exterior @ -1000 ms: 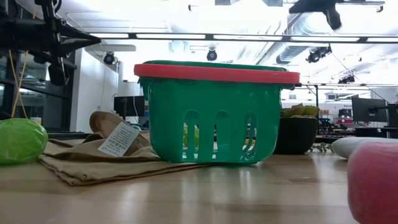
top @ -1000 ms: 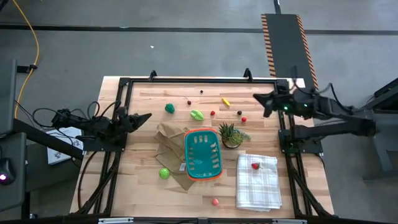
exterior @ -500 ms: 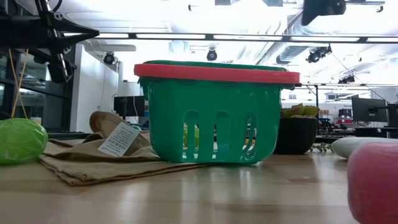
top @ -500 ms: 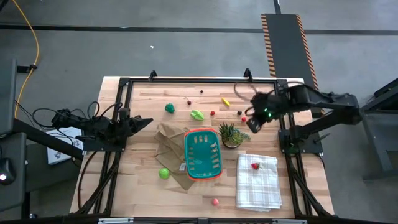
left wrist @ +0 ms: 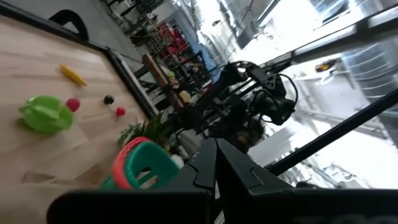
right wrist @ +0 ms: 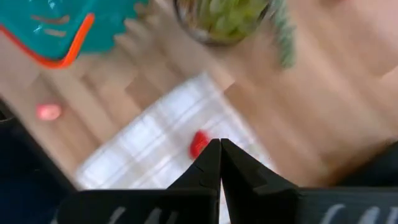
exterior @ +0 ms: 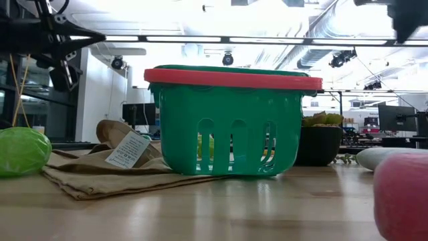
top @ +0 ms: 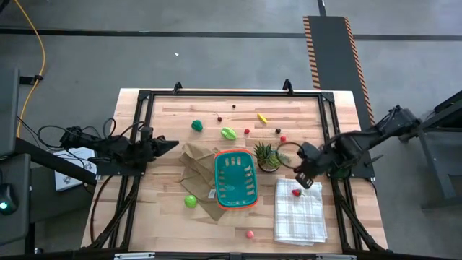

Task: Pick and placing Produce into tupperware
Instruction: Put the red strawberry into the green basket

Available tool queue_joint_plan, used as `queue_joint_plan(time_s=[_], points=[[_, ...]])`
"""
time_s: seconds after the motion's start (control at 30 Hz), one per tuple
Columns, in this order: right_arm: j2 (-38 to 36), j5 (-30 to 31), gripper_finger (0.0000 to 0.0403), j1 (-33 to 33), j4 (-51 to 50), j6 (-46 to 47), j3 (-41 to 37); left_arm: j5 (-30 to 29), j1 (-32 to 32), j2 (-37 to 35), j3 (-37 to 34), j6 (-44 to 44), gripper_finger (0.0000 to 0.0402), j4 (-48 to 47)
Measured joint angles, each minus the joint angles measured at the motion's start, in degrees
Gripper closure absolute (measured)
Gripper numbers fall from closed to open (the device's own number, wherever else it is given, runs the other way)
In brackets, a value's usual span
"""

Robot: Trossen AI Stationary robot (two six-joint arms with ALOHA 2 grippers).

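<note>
The teal tupperware with an orange rim stands mid-table, partly on a brown cloth. Produce lies scattered on the wood: a green round piece, a leafy green piece, a yellow piece, small red balls, dark berries, a green ball and a pink piece. One red piece rests on the white checked cloth. My right gripper hangs shut above the cloth's far edge, pointing down, well above that red piece. My left gripper is shut, level, at the table's left.
A spiky potted plant stands between the tupperware and my right gripper. A black frame runs along the table's left, far and right edges. Bare wood lies near the front edge around the pink piece.
My right gripper has swung from the table's far right corner toward the near edge and down, ending over the checked cloth. It has tipped from nearly level to pointing steeply down. Its fingers stay shut.
</note>
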Motion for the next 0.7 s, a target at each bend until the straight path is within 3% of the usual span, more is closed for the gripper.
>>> queue_joint_plan(time_s=[0.13,0.3,0.7], points=[[-1.91,-7.76,0.0372,2.74,5.9,7.36,-6.31,0.01,0.01,0.0,0.0,-0.18,0.0401,-2.6],[-0.95,-17.81,0.0304,3.54,10.3,13.62,-10.36,0.02,0.0,0.0,0.0,-1.62,0.0401,-3.64],[5.18,-13.87,0.0185,2.64,14.73,0.96,-10.39,0.02,0.0,0.0,0.02,-4.6,0.0401,-3.62]])
